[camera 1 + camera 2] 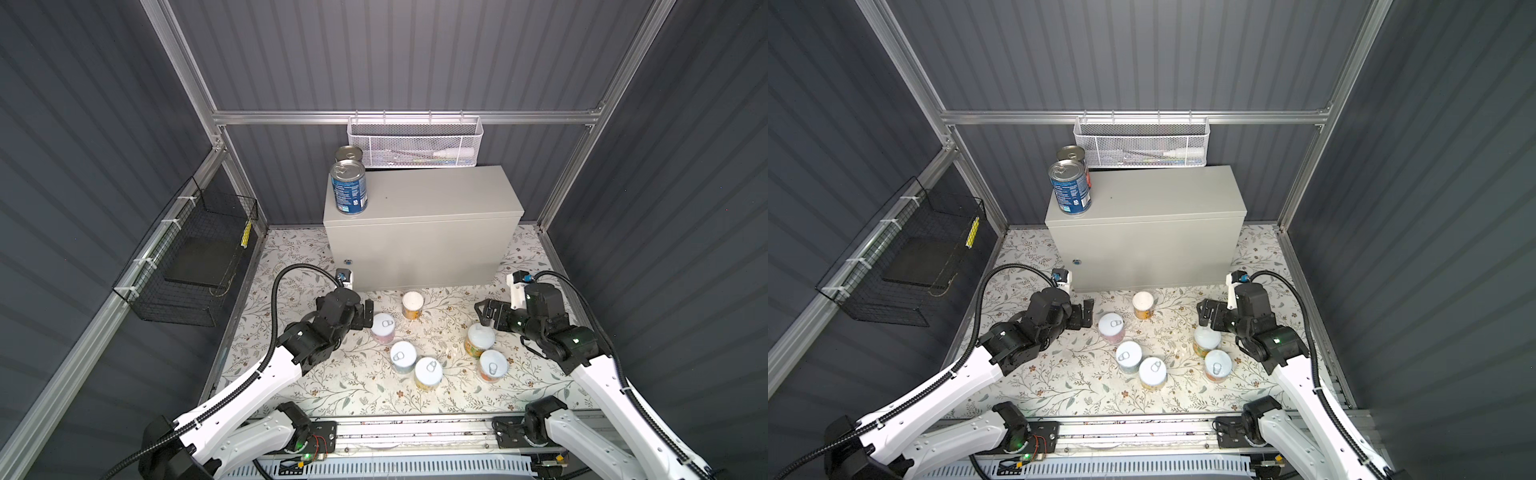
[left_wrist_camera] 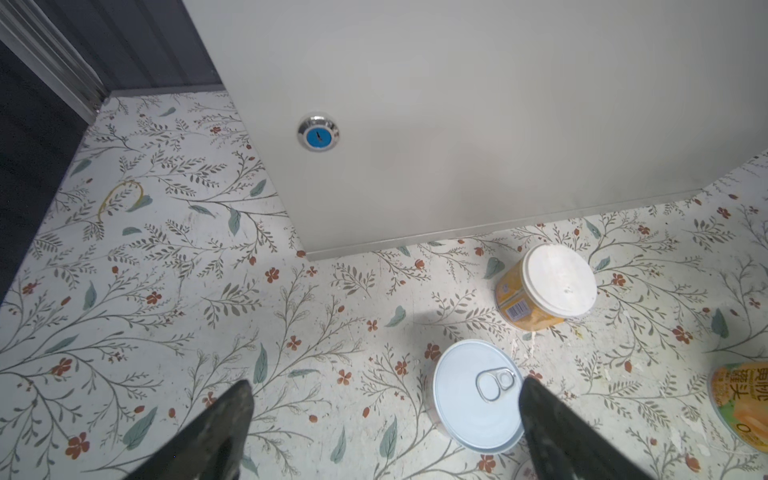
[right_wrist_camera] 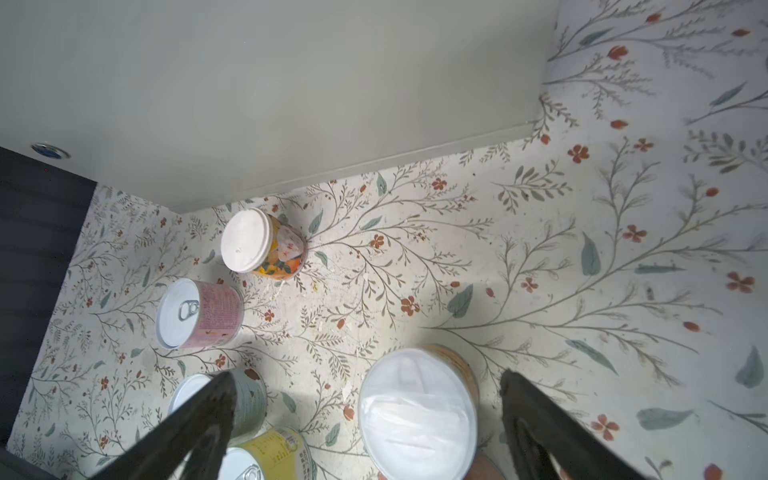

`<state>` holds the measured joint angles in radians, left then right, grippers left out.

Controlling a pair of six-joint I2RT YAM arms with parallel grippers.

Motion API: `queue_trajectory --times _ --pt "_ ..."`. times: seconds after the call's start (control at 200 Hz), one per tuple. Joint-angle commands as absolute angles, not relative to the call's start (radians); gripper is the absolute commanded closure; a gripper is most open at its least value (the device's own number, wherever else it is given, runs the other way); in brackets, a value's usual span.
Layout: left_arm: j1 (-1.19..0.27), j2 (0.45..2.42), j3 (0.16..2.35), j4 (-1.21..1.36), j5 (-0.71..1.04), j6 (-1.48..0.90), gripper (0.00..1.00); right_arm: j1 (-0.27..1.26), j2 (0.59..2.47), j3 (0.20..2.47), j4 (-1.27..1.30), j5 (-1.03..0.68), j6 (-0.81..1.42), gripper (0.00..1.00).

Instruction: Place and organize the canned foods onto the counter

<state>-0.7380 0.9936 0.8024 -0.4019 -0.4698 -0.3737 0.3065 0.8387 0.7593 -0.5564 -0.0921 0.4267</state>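
**Two blue cans on the cabinet, six small cans on the table**

The beige-grey rectangular metal cabinet [image 1: 424, 199] carries two large silver-lidded cans with dark blue labels at the left end of its flat top. The front blue can [image 1: 348, 189] stands upright at the front edge. The rear blue can [image 1: 349, 153] stands just behind it.

Six smaller white-lidded cans stand upright on the floral-patterned table [image 1: 332, 386] in front of the cabinet:
- The orange-labelled plain-lidded can [image 1: 412, 305] is nearest the cabinet.
- The pink-labelled pull-tab can [image 1: 383, 328] is to its left.
- The pale-labelled can [image 1: 403, 357] and the yellow-labelled can [image 1: 428, 372] sit just beside each other.
- On the right are the plastic-capped orange-and-green can [image 1: 480, 340] and, nearer the robot, the orange pull-tab can [image 1: 491, 365].

The left fingers [image 2: 216, 436] are spread apart and hold nothing, raised near the pink-labelled pull-tab can. The right fingers [image 3: 548, 428] are also spread apart. In the right wrist view the plastic-capped can lies between them, and I cannot tell whether they touch it.
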Motion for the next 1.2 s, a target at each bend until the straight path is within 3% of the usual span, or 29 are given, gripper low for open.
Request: queue_trajectory --times 0.0,0.245,0.65,0.875,1.196 --pt "-0.744 0.983 0.774 -0.376 -0.466 -0.401 0.0 0.307 0.844 0.762 -0.557 -0.096 0.392 0.01" --pt "-0.744 1.028 0.767 -0.357 -0.517 -0.376 0.0 0.31 0.839 0.707 -0.534 -0.074 0.411 0.03" --pt "-0.744 1.041 0.726 -0.279 -0.432 -0.406 0.0 0.327 0.908 0.658 -0.532 -0.067 0.428 0.09" --pt "-0.743 1.032 0.696 -0.246 -0.418 -0.421 0.0 0.422 0.971 0.697 -0.645 0.133 0.425 0.09" --pt "-0.744 1.064 0.692 -0.225 -0.409 -0.42 0.0 0.484 1.06 0.709 -0.633 0.108 0.454 0.12"
